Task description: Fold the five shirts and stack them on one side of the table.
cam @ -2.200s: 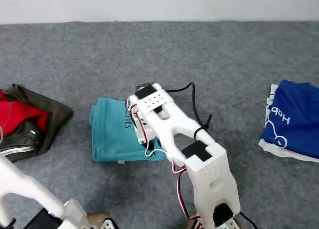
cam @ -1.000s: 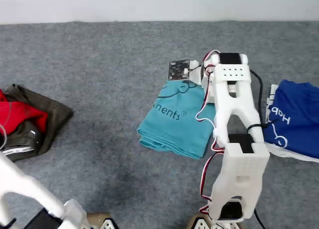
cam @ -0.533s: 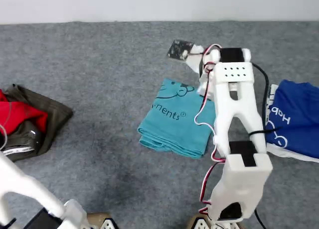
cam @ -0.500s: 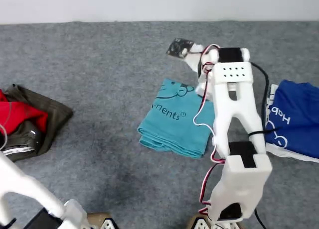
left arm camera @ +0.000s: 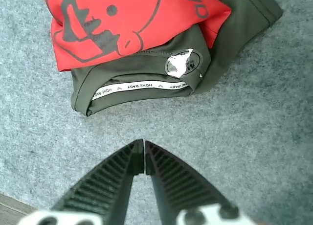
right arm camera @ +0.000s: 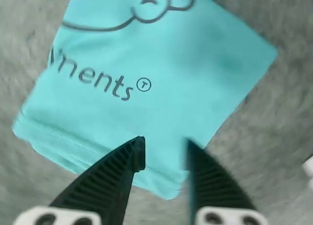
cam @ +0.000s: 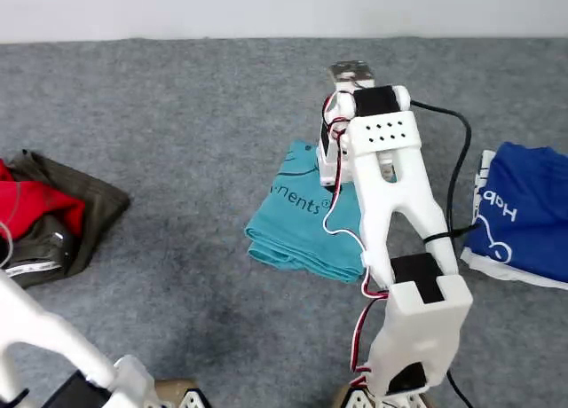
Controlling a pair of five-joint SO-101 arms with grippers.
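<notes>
The folded teal cotton shirt (cam: 297, 222) lies mid-table on the grey felt table (cam: 177, 115), a soft, neat rectangle with printed lettering. It seems parked short of the folded blue shirt (cam: 524, 208). The right gripper (right arm camera: 164, 151) hovers over it, slightly parted and empty. The left gripper (left arm camera: 145, 149), pressed together, hangs near the crumpled red shirt (left arm camera: 127, 24).
</notes>
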